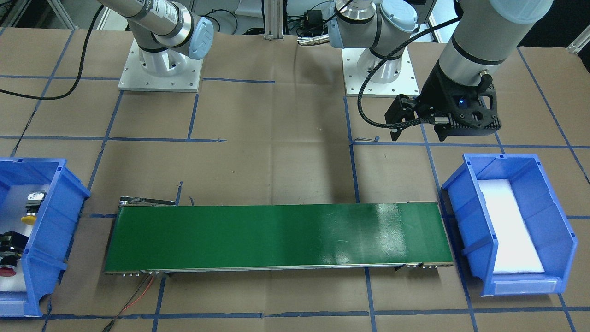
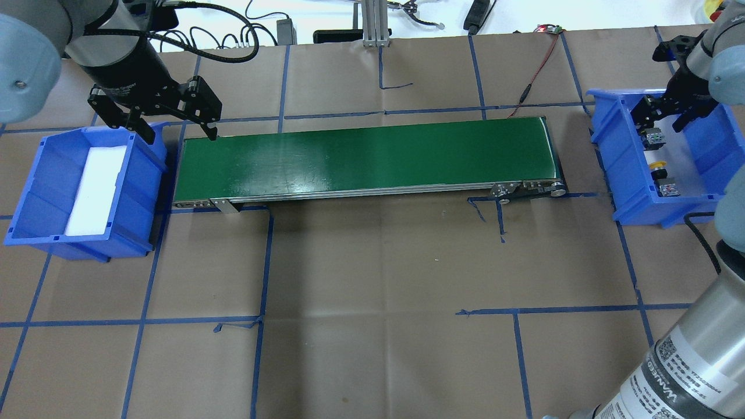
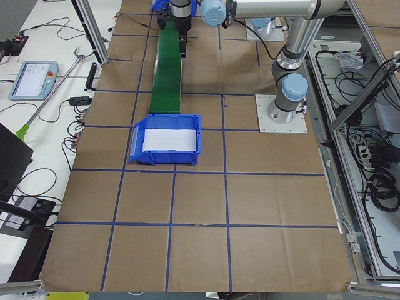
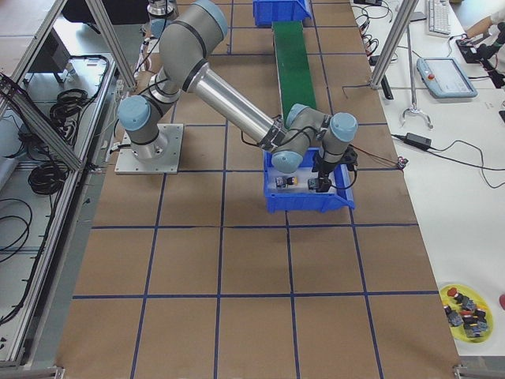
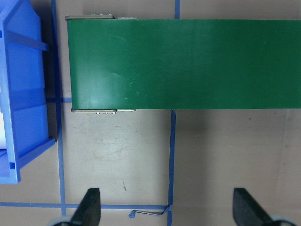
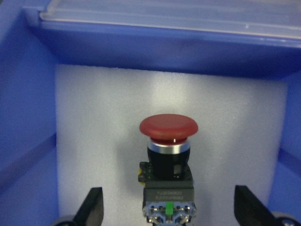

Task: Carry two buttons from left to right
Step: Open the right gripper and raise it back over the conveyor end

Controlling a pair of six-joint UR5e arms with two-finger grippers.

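Observation:
The red button [image 6: 168, 128] lies on the white foam of a blue bin [image 2: 605, 151] at the robot's right end of the table. My right gripper [image 6: 169, 209] is open and low inside this bin. Its fingers [image 6: 91, 207] stand on either side of the red button's grey-black body. The yellow button [image 2: 659, 169] lies in the same bin, nearer the robot, and also shows in the front-facing view [image 1: 29, 218] beside the red button [image 1: 6, 270]. My left gripper [image 2: 179, 137] hangs open and empty above the paper by the conveyor's left end.
A green conveyor belt [image 2: 366, 157] runs between the two bins. The other blue bin [image 2: 35, 192], at the robot's left, holds only a white foam pad. A yellow dish [image 4: 465, 308] with several more parts sits far off, near the corner of the table.

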